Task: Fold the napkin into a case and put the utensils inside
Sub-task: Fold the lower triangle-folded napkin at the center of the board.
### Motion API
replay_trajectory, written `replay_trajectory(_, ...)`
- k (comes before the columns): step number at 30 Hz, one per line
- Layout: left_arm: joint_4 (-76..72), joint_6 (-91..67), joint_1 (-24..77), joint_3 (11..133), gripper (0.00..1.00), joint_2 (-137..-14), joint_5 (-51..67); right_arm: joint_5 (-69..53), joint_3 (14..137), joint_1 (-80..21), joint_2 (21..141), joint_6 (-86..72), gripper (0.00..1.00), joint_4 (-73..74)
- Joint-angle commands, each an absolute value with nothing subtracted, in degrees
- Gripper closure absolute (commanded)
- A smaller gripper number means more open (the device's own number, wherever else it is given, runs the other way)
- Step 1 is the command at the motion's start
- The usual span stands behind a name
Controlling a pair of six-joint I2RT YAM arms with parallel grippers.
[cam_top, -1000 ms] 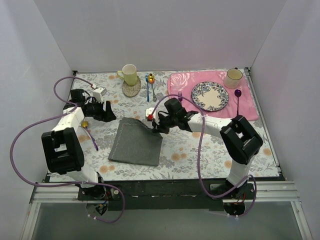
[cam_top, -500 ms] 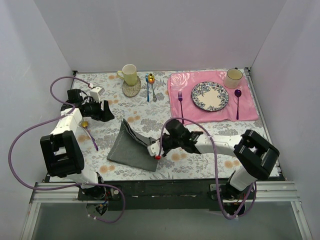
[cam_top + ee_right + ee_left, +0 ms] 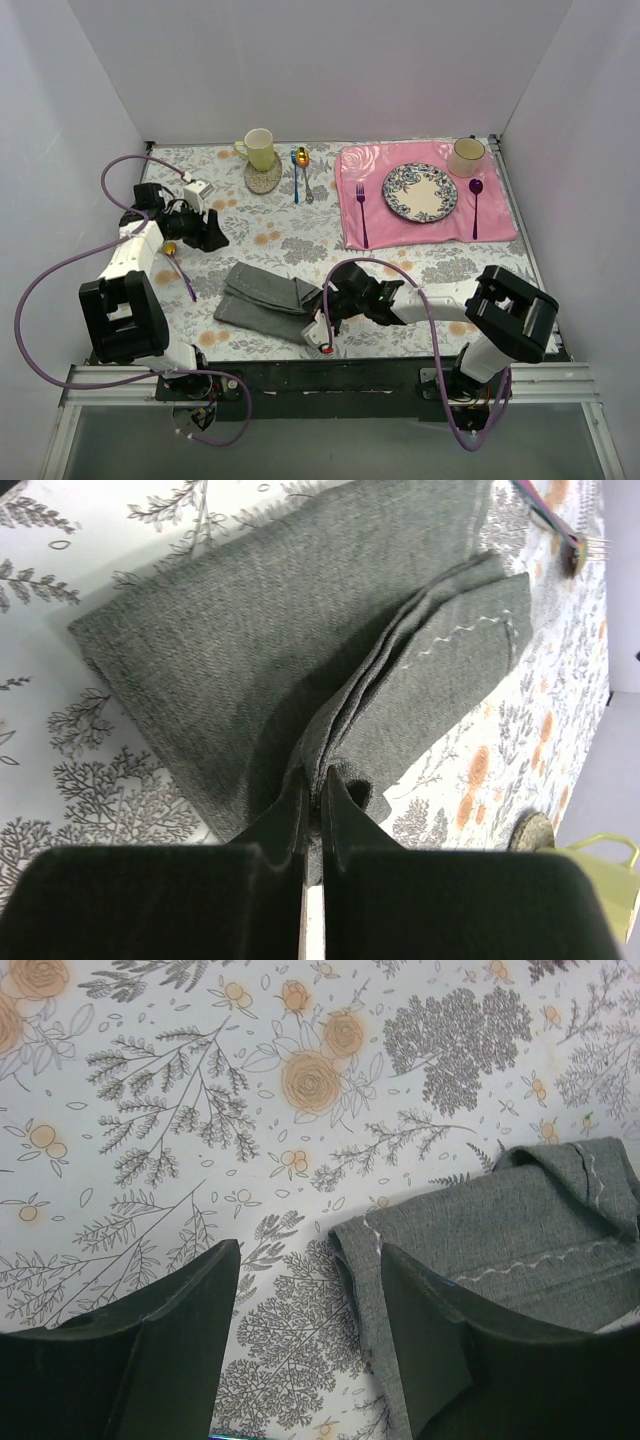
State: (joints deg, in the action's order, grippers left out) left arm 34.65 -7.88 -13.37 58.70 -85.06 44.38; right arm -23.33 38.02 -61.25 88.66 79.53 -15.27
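Observation:
The dark grey napkin point(image 3: 262, 297) lies folded into a long band on the flowered tablecloth. My right gripper point(image 3: 322, 322) is at its near right end, shut on a bunched edge of the napkin point(image 3: 300, 660); in the right wrist view the right gripper point(image 3: 318, 780) pinches several cloth layers. My left gripper point(image 3: 205, 232) stands open above the table behind the napkin's left end. In the left wrist view the left gripper point(image 3: 305, 1290) has a napkin point(image 3: 520, 1240) corner edge beside its right finger. The gold-bowled spoon point(image 3: 178, 265) lies left of the napkin. The small silver fork point(image 3: 308, 187) lies beside that spoon.
A pink placemat point(image 3: 500, 215) at the back right carries a patterned plate point(image 3: 420, 192), a purple fork point(image 3: 361, 205), a purple spoon point(image 3: 476, 200) and a cup point(image 3: 466, 155). A yellow cup point(image 3: 259, 148) and coaster point(image 3: 263, 178) stand beside a blue-handled spoon point(image 3: 296, 175).
My right gripper has pulled the napkin's far right edge toward the near table edge, folding the cloth over into a narrow band. My left gripper has shifted slightly toward the napkin.

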Motion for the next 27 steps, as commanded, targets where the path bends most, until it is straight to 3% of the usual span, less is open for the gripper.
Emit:
replay_trajectory(1,42.9,1.7,-12.3,60.0,0.44,-83.8,47.2,-21.2,39.7,-62.4,90.7,82.1,0.99,-16.0)
replay_trajectory(14,46.4,11.5,-5.9,52.5,0.6,-82.3,42.3,-16.1,39.8,-60.8,95.0,82.6,0.99,-17.2)
replay_trajectory(27,37.6,5.7,4.5,46.6,0.68,-83.2,33.8,-18.3,36.7,-57.2,93.7,88.8,0.99,-22.1)
